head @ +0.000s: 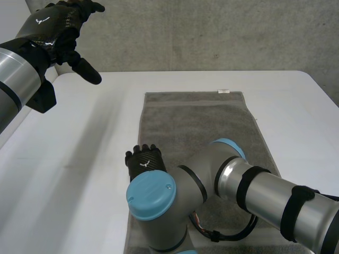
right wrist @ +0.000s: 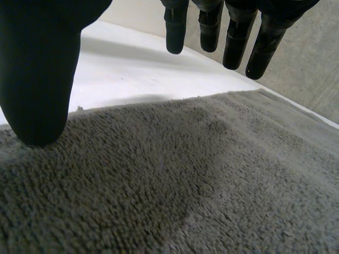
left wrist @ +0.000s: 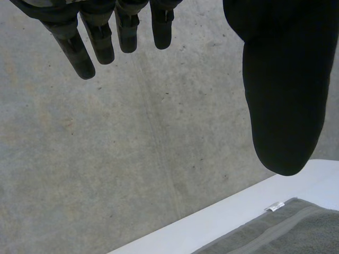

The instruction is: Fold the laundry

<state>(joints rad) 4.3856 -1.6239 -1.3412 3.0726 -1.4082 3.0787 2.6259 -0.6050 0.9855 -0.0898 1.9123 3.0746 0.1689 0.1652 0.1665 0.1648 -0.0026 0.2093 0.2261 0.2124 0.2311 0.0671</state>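
A grey towel (head: 198, 132) lies flat on the white table (head: 79, 159), a small white label (head: 224, 91) at its far edge. My right hand (head: 144, 161) hovers low over the towel's left edge near the front, fingers (right wrist: 233, 37) straight and thumb (right wrist: 39, 69) spread, holding nothing. Its arm covers the towel's near part. My left hand (head: 58, 32) is raised high above the table's far left corner, fingers (left wrist: 100, 37) straight, thumb (left wrist: 280, 95) apart, empty. The towel's far corner (left wrist: 286, 233) with the label (left wrist: 274, 206) lies well below that hand.
A grey concrete wall (head: 212, 32) rises behind the table's far edge. Bare white tabletop (right wrist: 132, 69) stretches to the left of the towel, and a narrower strip lies to its right (head: 302, 116).
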